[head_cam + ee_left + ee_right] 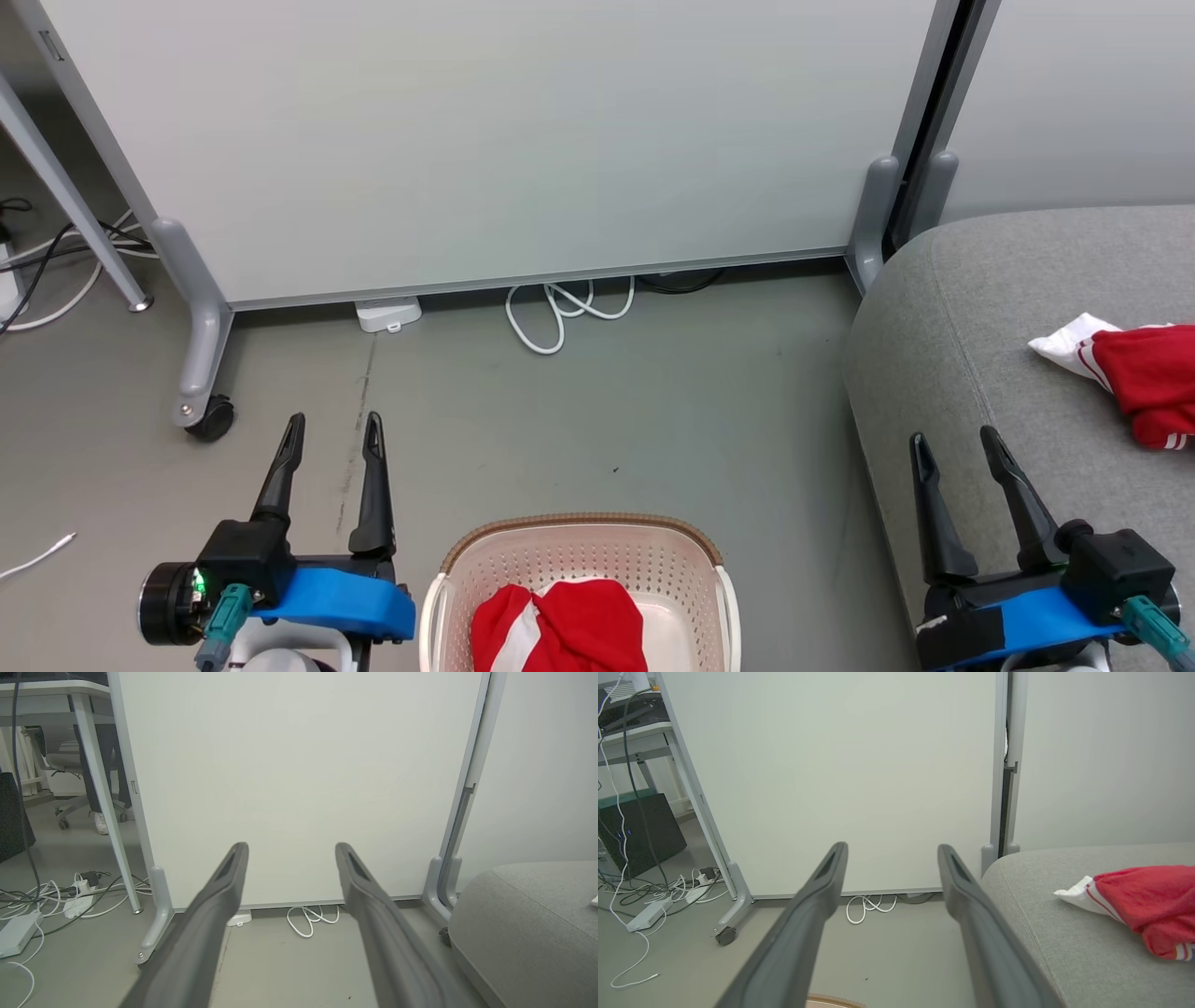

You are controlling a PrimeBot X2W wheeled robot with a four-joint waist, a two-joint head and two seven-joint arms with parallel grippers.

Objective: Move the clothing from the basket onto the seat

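Both tools stand spread wide and empty. The left gripper (335, 418) is at the head view's lower left above the floor (607, 420), and the right gripper (953, 434) is at lower right over the edge of the grey sofa (980, 308). One red garment (560, 625) with a white panel lies bunched in the basket (579, 523) at bottom centre. A second garment (1144, 378), red and white, lies on the sofa at the right edge. The grey floor runs to a pale wheeled partition (485, 140), with a white cable (560, 313) coiled at its foot. The left wrist view adds a desk leg (103, 788), a power strip (77, 903) and a person's shoe (100, 823) at upper left. The right wrist view adds a black box (640, 830) at left.
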